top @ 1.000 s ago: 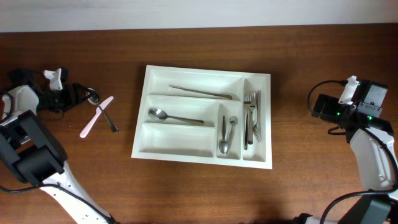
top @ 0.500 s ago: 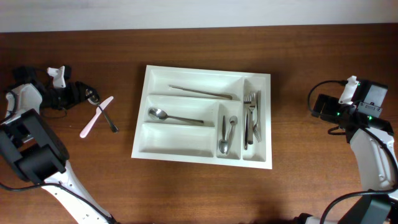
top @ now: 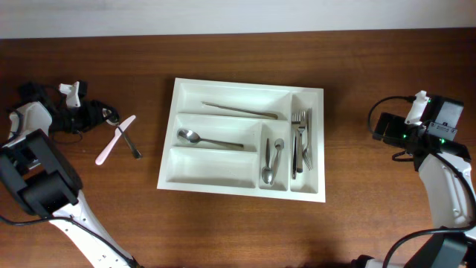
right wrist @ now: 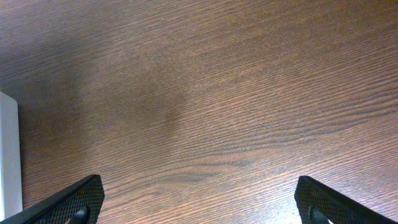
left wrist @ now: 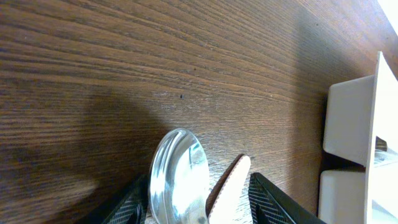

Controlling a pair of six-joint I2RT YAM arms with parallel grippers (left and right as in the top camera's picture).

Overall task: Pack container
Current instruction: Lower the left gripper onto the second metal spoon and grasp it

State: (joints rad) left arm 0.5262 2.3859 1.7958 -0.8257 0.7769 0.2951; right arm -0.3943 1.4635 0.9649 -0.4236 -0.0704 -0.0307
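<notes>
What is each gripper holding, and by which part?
Nothing clamped yet. The open left gripper straddles the shiny metal spoon bowl and the pale pink knife tip; the right gripper is open, empty.

Spoon and pink knife handles beyond the bottom edge; container partly off-frame.

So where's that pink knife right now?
From above, the pink knife lies on the table left of the white tray, crossing a metal spoon, its upper end by the left hand.
</notes>
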